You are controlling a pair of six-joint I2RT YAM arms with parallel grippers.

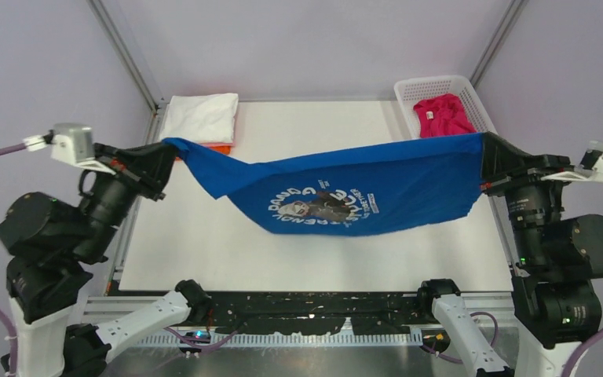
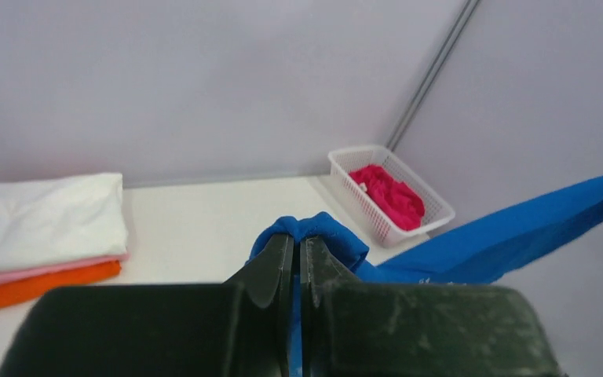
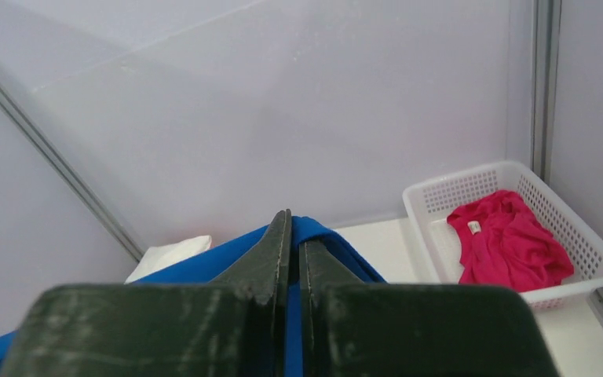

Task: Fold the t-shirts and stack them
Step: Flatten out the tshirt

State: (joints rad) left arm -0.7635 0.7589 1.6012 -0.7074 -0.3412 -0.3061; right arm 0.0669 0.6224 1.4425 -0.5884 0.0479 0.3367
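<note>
Blue t-shirt [image 1: 408, 173] between closed fingers [image 2: 271, 267]

The bench [image 1: 204, 251] has a flat white top, closed in by pale walls on its far side and both flanks. A white plastic lattice basket [image 1: 405, 98] sits on it in the far right corner, close against the right wall. Well apart from the basket, along the same far edge to the basket's left, a stack of folded t-shirts [image 1: 202, 118] rests in the opposite corner. The orange t-shirt [image 2: 39, 284] is at the bottom, flat on the bench; the pale pink t-shirt [image 2: 47, 269] lies over it and the white t-shirt [image 2: 47, 216] is on top. Between basket and stack the far edge shows bare white surface.
</note>
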